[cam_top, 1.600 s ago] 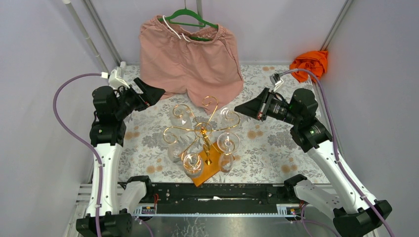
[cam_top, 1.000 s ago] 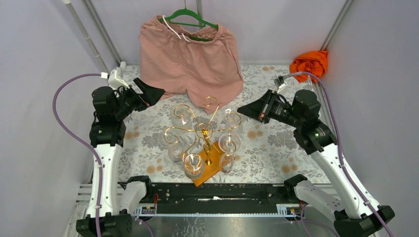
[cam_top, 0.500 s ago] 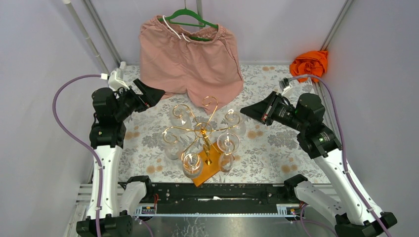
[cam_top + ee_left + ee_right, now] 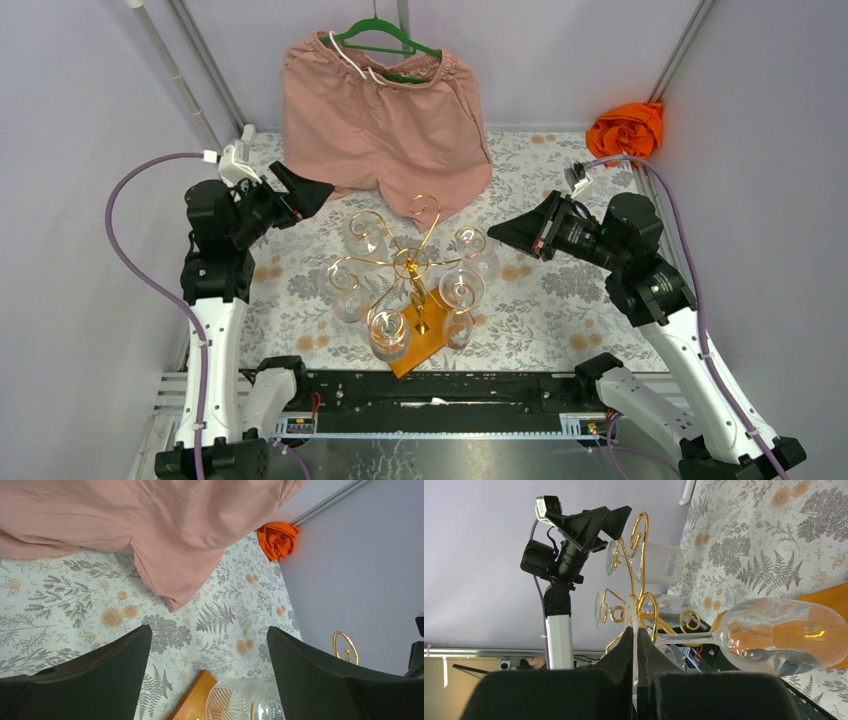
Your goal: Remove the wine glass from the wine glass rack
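The gold wine glass rack stands on its orange-brown wooden base at the table's front middle, with several clear glasses hanging from its scroll arms. My right gripper is shut on the foot of the wine glass at the rack's right side. In the right wrist view the fingers pinch the thin glass foot, and the stem runs right to the bowl, close to the gold scrolls. My left gripper is open and empty, left of and behind the rack. Its view shows a hanging glass below.
Pink shorts hang on a green hanger at the back, their hem just behind the rack. An orange cloth lies in the back right corner. The floral cloth covers the table. Grey walls close both sides.
My right gripper has drawn back to the right and a little nearer, and the held glass has shifted right with it. The other glasses have swayed slightly. The left arm has stayed put.
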`<state>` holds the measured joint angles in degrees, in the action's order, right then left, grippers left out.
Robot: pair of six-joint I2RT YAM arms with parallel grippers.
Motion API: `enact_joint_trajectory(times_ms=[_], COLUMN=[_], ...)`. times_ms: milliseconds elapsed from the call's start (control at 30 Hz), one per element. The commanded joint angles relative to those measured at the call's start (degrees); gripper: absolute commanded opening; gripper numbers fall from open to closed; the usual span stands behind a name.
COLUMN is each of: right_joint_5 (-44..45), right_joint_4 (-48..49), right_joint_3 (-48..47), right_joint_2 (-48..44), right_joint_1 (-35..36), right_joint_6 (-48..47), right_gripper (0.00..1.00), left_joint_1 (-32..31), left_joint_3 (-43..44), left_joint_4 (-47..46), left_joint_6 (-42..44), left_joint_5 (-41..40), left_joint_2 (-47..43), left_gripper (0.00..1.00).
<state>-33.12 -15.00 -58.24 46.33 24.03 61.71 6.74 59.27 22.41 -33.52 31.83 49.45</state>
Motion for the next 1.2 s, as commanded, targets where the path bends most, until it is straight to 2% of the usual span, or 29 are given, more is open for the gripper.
enact_joint_trajectory(times_ms=[0,267,700,933,1167], right_joint_5=[-3.72,-4.79,0.5,4.36,3.84], right_joint_4=[1.48,3.59,5.74,4.18,7.55], right_joint_3=[-2.49,-2.75,-5.3,-7.29,-7.74], right_joint_2=[-1.05,0.06,5.24,6.37,10.27], right_joint_1=[0.6,1.92,10.81,10.99,10.96], right_joint_6=[0.57,1.27,-0.81,-3.5,-3.72], right_gripper=[0.0,0.0,0.0,0.0,0.0], left_joint_1=[-0.26,-0.24,-0.24,-0.23,-0.24], left_joint_3=[-0.69,-0.18,0.37,0.16,-0.26], left_joint_4=[-0.89,-0.43,0.48,0.65,0.71], left_joint_6=[0.21,0.38,1.15,1.66,2.22], left_joint_5=[0.77,0.63,-0.01,-0.11,-0.51], left_joint_2=[-1.1,-1.29,-1.28,-1.08,-1.04], left_gripper=[0.93,0.93,0.93,0.93,0.93])
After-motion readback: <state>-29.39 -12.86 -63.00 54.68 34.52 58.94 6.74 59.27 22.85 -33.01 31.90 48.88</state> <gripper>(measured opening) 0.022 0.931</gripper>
